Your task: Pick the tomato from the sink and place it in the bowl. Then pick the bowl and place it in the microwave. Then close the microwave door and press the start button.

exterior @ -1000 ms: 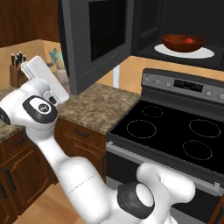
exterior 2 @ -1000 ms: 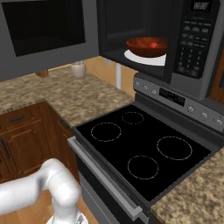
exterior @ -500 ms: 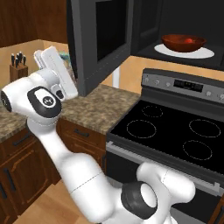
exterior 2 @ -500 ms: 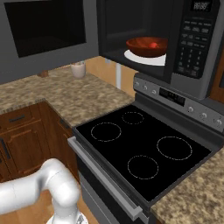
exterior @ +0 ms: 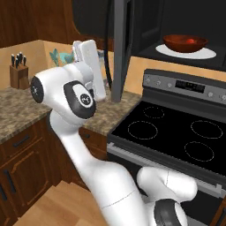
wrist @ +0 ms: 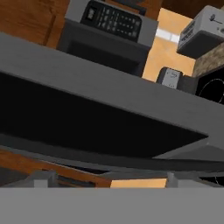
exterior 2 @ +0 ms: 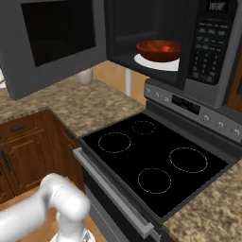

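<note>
The reddish-brown bowl (exterior: 185, 43) (exterior 2: 158, 49) sits on the white plate inside the open microwave (exterior 2: 189, 80), with the red tomato (exterior: 190, 41) (exterior 2: 165, 48) in it. The microwave door (exterior: 120, 48) (exterior 2: 52, 42) stands partly swung, edge-on in the left base view. My white hand (exterior: 89, 66) is raised just left of the door's outer face, close to it. In the hand view the door (wrist: 109, 109) stretches right in front of my open gripper (wrist: 109, 180), which holds nothing. The keypad (exterior 2: 208, 42) (wrist: 113, 19) is on the microwave's right. The sink is out of view.
The black glass-top stove (exterior: 176, 132) (exterior 2: 156, 156) lies under the microwave. A granite counter (exterior: 26, 106) runs to the left with a knife block (exterior: 18, 73) and a pale cup (exterior 2: 85, 75). A grey toaster (wrist: 201, 33) stands further off.
The microwave door has swung from wide open toward the microwave, and my hand has followed it to the right. Bowl and tomato have stayed put.
</note>
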Tool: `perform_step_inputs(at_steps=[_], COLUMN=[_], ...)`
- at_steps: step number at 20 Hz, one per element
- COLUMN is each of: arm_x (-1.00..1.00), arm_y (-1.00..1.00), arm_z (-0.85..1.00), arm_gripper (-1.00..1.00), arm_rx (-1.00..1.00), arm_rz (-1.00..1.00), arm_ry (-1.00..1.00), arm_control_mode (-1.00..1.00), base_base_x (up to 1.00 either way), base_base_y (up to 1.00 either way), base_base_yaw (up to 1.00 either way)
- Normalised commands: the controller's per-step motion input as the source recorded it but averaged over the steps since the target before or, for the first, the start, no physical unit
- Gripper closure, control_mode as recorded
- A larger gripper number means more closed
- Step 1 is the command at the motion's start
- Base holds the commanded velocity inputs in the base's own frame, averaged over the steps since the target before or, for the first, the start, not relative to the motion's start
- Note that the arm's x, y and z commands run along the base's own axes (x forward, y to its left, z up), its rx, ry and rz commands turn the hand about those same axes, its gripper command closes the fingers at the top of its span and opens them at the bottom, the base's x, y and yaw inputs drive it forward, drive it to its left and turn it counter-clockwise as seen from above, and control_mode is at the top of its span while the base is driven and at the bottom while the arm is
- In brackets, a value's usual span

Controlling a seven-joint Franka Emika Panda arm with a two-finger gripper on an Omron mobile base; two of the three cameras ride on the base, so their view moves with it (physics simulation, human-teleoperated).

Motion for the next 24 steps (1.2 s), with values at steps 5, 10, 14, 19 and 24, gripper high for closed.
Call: perform_step_inputs(at_steps=[5, 10, 14, 19, 24], arm_x=[-0.41, -0.26, -0.01, 0.06, 0.43], arm_y=[-1.0, -1.0, -1.0, -1.0, -0.87], arm_z=[0.09, 0.07, 0.14, 0.14, 0.02], arm_gripper=[-1.0, -1.0, -1.0, -1.0, -1.0], arm_rx=[0.16, 0.13, 0.12, 0.11, 0.03], arm_rz=[0.01, 0.01, 0.0, 0.0, 0.0], arm_ry=[-0.06, -0.07, -0.04, -0.02, 0.0], arm_control_mode=[-1.0, -1.0, -1.0, -1.0, -1.0], base_base_x=[0.0, 0.0, 0.0, 0.0, 0.0], base_base_y=[0.0, 0.0, 0.0, 0.0, 0.0], base_base_yaw=[0.0, 0.0, 0.0, 0.0, 0.0])
